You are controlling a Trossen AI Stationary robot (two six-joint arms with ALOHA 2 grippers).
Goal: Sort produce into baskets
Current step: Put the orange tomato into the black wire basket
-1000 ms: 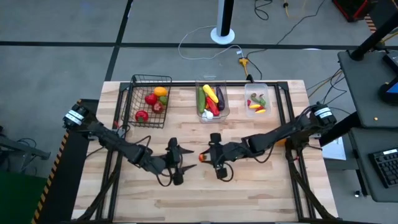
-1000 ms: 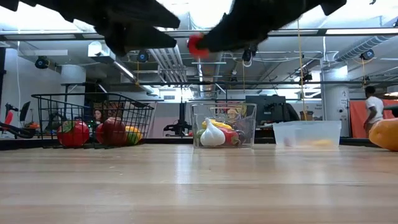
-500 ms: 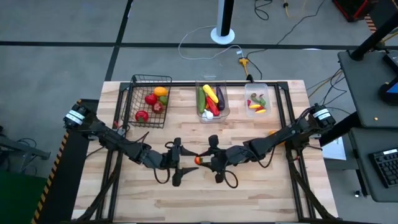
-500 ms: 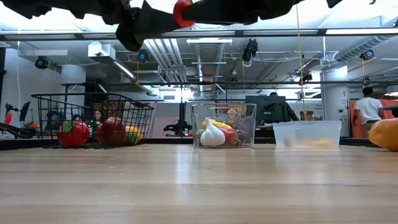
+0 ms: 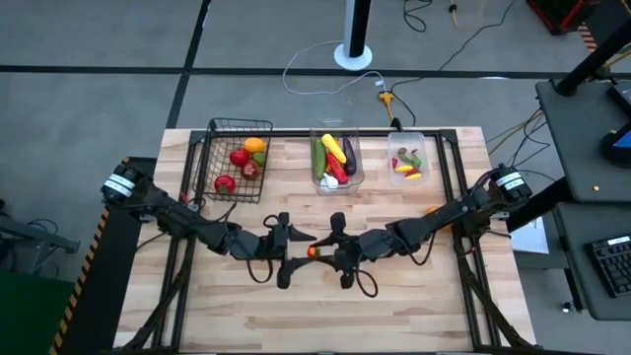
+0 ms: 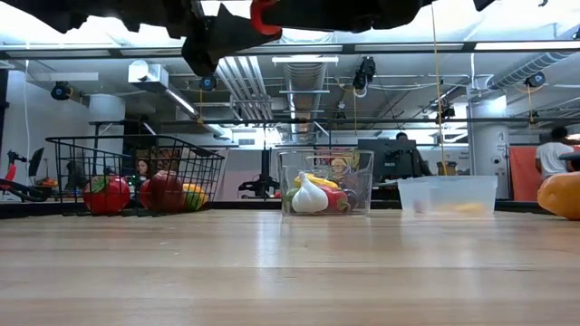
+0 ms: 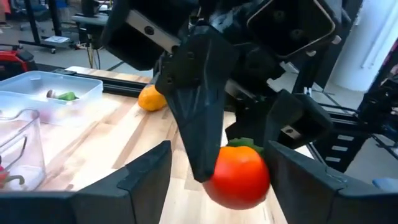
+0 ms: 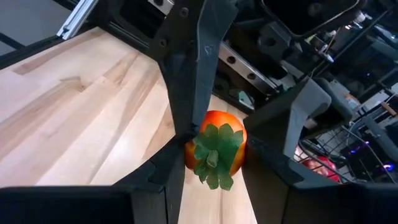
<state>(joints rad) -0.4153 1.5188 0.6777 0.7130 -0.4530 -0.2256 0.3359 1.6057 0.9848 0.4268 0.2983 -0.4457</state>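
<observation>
Pinching a glossy red tomato with a green ruffled leaf cap, the right gripper hangs above the middle of the pale plank table, its dark angular fingers pressed against the fruit's sides. Facing it from the other side, the left gripper has its fingers spread wide to either side of the same tomato; whether they touch it cannot be made out. In the low view both claws are cut off by the picture's upper edge, and only a red sliver of the tomato shows.

Beyond the claws, at the table's far edge, stand three containers. The black wire-mesh basket sits off the left gripper's side, holding round red and yellow pieces. The taller clear bin, straight ahead, holds a green cucumber, yellow pepper, dark eggplant and white garlic. The shallower clear bin, off the right gripper's side, holds small pieces too tiny to name. An orange round fruit lies behind the right arm, partly hidden from above.
</observation>
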